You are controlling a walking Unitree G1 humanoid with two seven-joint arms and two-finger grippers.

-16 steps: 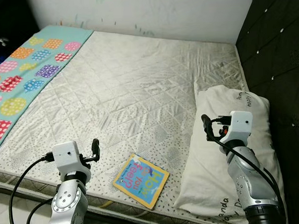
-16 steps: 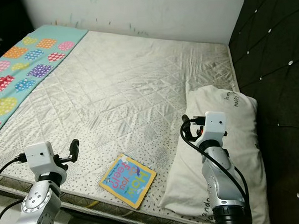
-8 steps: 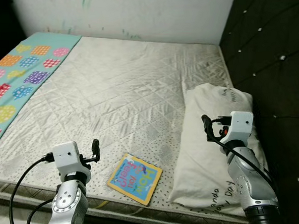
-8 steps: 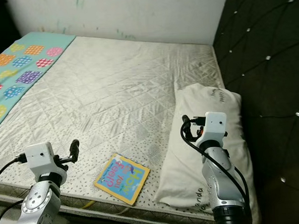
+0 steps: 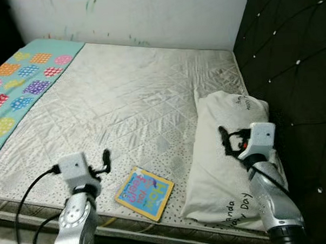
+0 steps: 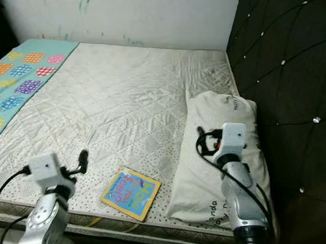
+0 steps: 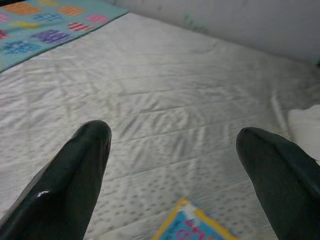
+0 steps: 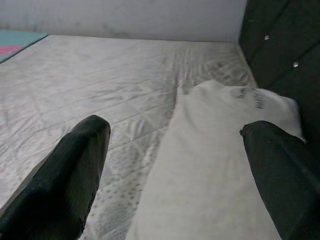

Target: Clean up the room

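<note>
Pincer state first: in the left eye view the left pincer hangs low in the lower left of the frame above the near edge of the bed, released and holding nothing. The right pincer sits at right of centre over the white pillow, also spread and empty. A colourful book lies flat on the mattress at lower centre, near the front edge, just to the right of the left pincer and just left of the pillow's near end. It is turned so one corner points toward the robot and its longer side runs from upper left to lower right. A teal dotted blanket covers the upper left of the bed.

The right eye view gives the same layout, with the book between the two arms and closer to the left one.

Looking along the left wrist view, two black fingers stand wide apart, and a corner of the book peeks in at the bottom edge between them, so the book lies just ahead of and below this pincer.

From the right wrist view, the fingers are likewise parted, with the pillow stretching away between them, its long axis running alongside the dark headboard.

My judgement is that the book is the likeliest item to tidy, and the left arm is the nearer one, needing to dip forward and slightly rightward.
</note>
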